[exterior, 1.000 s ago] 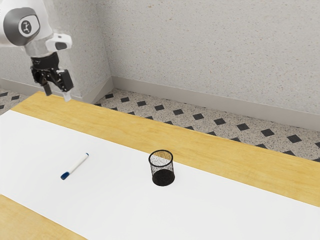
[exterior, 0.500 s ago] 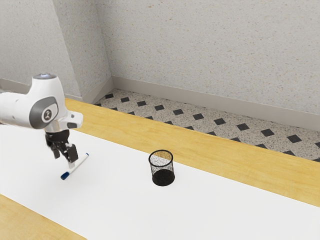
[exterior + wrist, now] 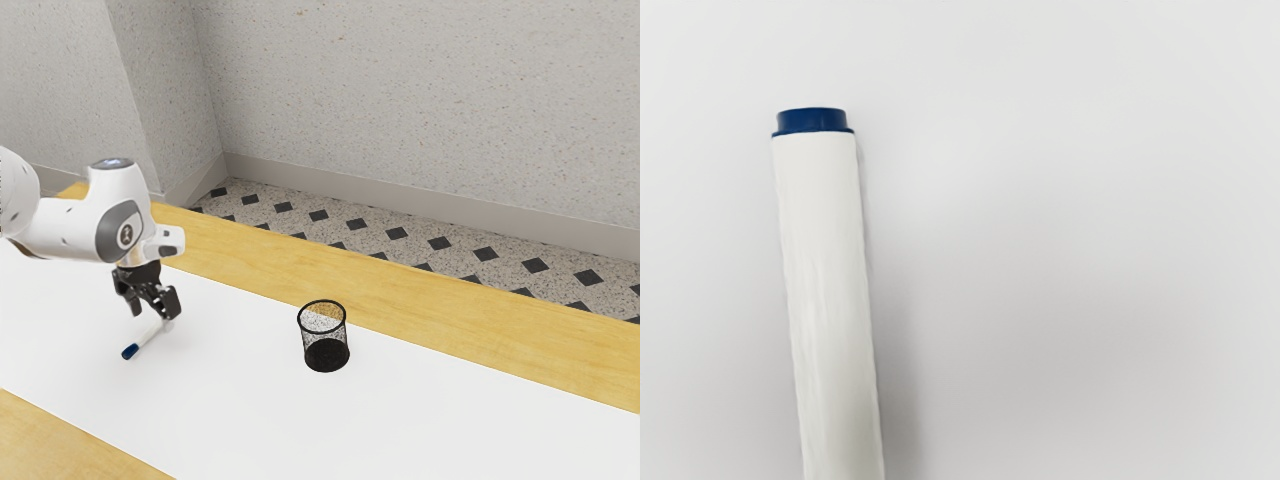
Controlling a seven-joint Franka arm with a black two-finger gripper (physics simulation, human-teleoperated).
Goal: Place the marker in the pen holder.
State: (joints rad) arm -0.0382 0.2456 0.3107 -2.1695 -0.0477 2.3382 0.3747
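In the exterior view my gripper (image 3: pixel 152 317) is low over the white marker (image 3: pixel 148 340), its two fingers apart. The marker lies on the white table surface with its blue cap toward the viewer, and its other end is partly hidden at the gripper. Seen from the wrist view, the marker (image 3: pixel 830 300) shows its white barrel and small blue end plug, close under the hand. A black mesh pen holder (image 3: pixel 326 355) stands upright, toward the exterior view's right from the gripper and apart from it.
The white surface (image 3: pixel 420 420) runs along the wooden table (image 3: pixel 450 290). Beyond the table's far edge are a patterned floor (image 3: pixel 397 234) and a speckled wall (image 3: pixel 420 90).
My hand has come down from high above the table to the marker, then shifted a little toward the exterior view's right. The marker and pen holder have not visibly moved.
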